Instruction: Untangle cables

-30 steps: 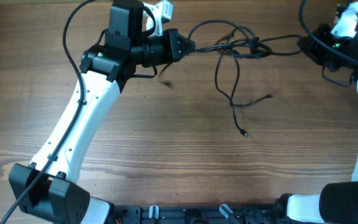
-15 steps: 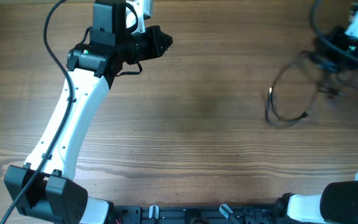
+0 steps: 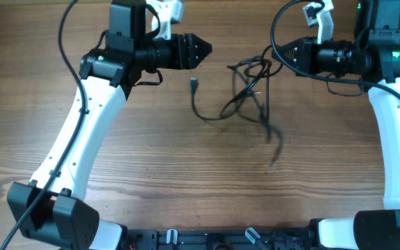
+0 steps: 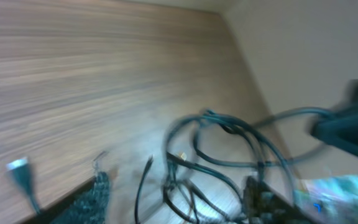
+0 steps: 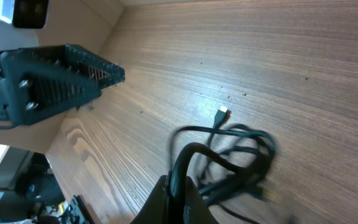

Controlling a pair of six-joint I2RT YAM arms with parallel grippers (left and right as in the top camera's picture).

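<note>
From overhead, the cables (image 3: 253, 71) hang in one knotted bunch from the right gripper, above the tabletop (image 3: 151, 167), between the two arms and nearer to the right one. A free end with a plug (image 3: 194, 84) points toward the left gripper (image 3: 205, 49), which hovers near it without touching. I judge that it waits there to take this end, so that the knot can be pulled open. The right gripper (image 3: 279, 55) is at the upper edge of the bunch.

The left wrist view is blurred, but its jaws appear spread with nothing between them, and the loops lie just ahead.

In the right wrist view the jaws look clenched on one strand of the bunch, which runs up to them. This is probably an anchor for the pull.
</note>
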